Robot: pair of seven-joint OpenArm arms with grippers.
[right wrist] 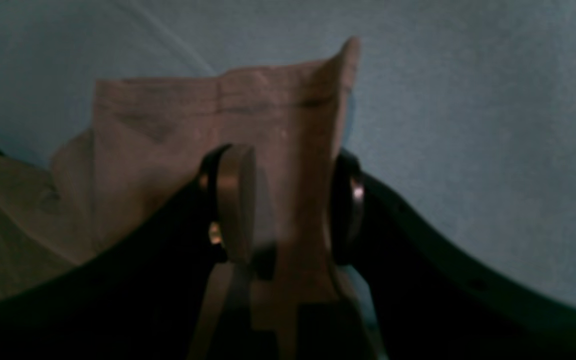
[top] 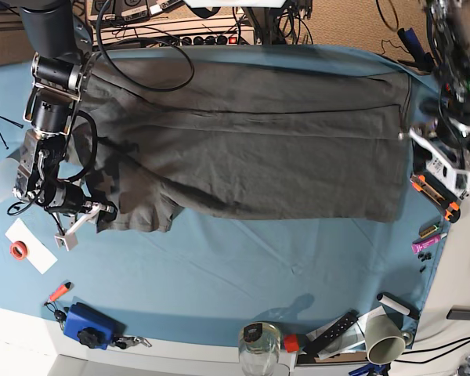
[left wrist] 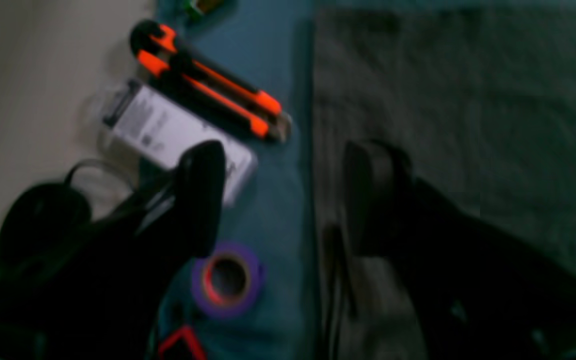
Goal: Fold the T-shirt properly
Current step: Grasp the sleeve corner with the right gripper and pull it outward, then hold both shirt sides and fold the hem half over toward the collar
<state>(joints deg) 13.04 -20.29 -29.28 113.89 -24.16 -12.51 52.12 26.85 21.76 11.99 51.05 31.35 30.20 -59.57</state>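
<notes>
T-shirt [top: 274, 157] lying lengthwise (slightly rumpled), left to right

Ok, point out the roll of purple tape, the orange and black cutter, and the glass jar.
Purple tape [left wrist: 247, 293]: left wrist view, on its ring.
Cutter [left wrist: 223, 90]: left wrist view, mid-body.
Glass jar [top: 259, 356]: base view, its side.

Your arms [top: 453, 94] [top: 55, 157] are black and silvery grey, built from blocky joints and narrow plates dotted with small pale spots. You have black cables [top: 189, 82] looping near the top. Your left gripper [left wrist: 285, 200] and right gripper [right wrist: 285, 205] show dark fingers with rounded tips, blurred up close.
</notes>
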